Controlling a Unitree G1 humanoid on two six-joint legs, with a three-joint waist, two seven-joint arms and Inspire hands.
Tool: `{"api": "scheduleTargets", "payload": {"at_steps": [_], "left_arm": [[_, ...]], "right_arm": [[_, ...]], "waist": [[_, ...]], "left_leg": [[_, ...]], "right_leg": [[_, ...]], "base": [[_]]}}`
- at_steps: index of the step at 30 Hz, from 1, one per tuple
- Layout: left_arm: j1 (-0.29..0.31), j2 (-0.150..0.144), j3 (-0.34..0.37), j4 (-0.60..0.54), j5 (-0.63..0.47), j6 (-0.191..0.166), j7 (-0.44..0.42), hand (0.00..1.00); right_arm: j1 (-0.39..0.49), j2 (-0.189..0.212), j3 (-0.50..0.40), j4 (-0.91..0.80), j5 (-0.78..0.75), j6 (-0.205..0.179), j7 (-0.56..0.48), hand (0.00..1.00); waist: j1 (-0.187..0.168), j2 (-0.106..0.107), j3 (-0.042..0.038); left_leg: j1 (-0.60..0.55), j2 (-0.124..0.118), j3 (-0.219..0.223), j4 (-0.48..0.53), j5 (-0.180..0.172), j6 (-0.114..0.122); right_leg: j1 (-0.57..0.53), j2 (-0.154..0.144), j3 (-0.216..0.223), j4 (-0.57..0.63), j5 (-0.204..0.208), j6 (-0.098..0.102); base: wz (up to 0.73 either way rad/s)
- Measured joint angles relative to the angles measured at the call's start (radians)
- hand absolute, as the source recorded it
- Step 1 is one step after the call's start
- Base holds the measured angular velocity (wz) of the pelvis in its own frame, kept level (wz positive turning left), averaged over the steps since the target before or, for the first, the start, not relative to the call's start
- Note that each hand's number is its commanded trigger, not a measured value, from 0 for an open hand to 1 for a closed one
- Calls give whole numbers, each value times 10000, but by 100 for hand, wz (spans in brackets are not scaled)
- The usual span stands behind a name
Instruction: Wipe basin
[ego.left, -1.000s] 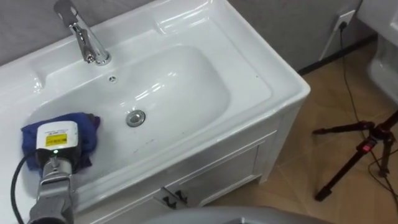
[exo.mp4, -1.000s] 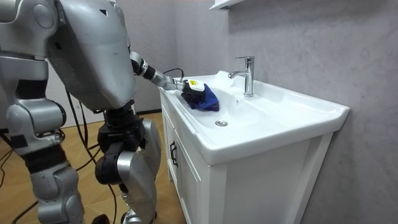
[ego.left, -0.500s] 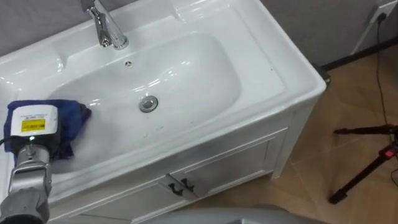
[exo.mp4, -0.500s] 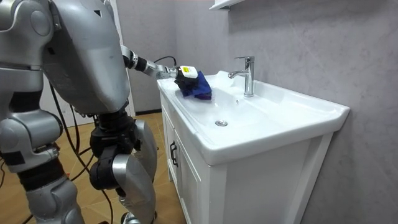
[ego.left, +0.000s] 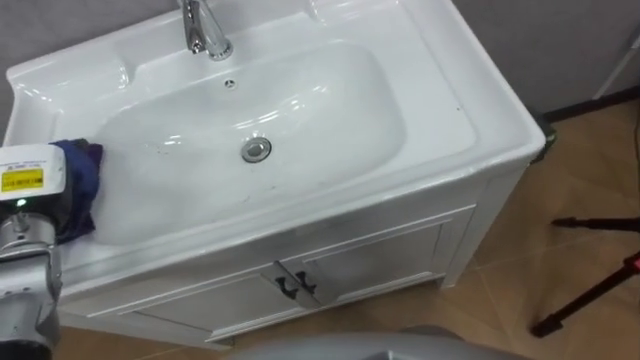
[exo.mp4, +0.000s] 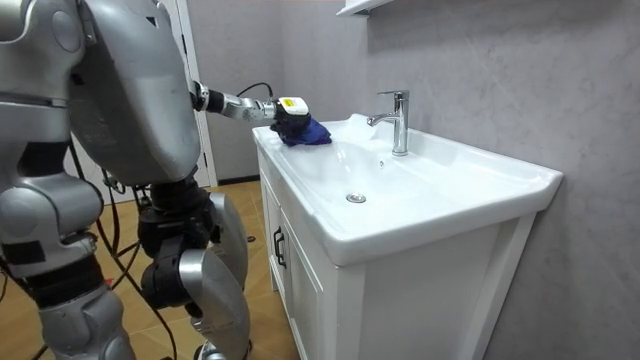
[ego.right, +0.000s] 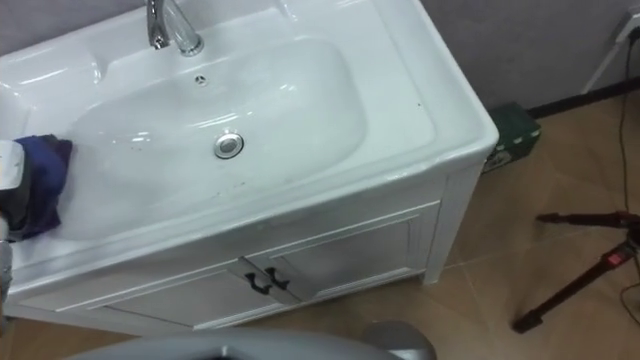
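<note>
Left hand (exo.mp4: 283, 116) and blue cloth (ego.left: 84, 170) have shifted out of the bowl to the left rim of the basin (ego.left: 330, 110), well apart from the drain (ego.left: 256, 150). Hand lies on the cloth; its fingers are hidden, grasp cannot be told

Torso: rounded shell, glossy silver-grey, no markings seen. Hip and leg joints: black housings betw. silver thigh and shin shells. Arm on room view's left: silver shells, black band at elbow. Left forearm: slim, silver-grey metal, ribbed rings nr wrist, black collar at upper end. Left hand (ego.left: 30, 190): dark body; white rectangular tag on back w/ yellow label, print illegible; small green light just below tag. Dark cables hang behind legs. Grey curved chest edge at bottom of eye views.
</note>
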Motion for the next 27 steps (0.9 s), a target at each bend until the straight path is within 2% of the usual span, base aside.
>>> {"api": "scheduleTargets", "payload": {"at_steps": [3,7,15,18,27], "left_arm": [[-8,-5,-370,-759,-3,-26,-415,100],[-7,-27,-850,-1534,-130,-260,-857,100],[-7,-72,-891,-2430,-269,-438,-1449,100],[-7,-174,-892,-2488,-357,-464,-1479,100],[-6,-242,-892,-2486,-550,-463,-1629,100]], "right_arm": [[-20,0,166,16,-12,-141,101,0],[-46,23,197,43,18,-349,286,0],[18,40,207,142,83,-417,291,0],[14,40,252,157,86,-417,243,0],[-48,52,620,142,84,-408,-4,0]], "waist": [[-70,-68,14],[-297,-65,20],[-545,-144,68],[-541,-158,76],[-363,-224,59]], "left_leg": [[16,-5,8,2,-3,-4],[23,1,8,-21,-4,-3],[29,34,-5,-19,-12,-8],[47,34,-37,-30,-13,-8],[131,18,-100,-120,-15,-7]], "right_leg": [[13,-22,-41,-27,15,21],[77,-18,-43,-177,57,51],[172,-15,-113,-357,121,1],[233,-7,-116,-448,124,7],[311,-4,-126,-510,117,22]], "base": [[3],[0],[-3],[1],[0]]}}
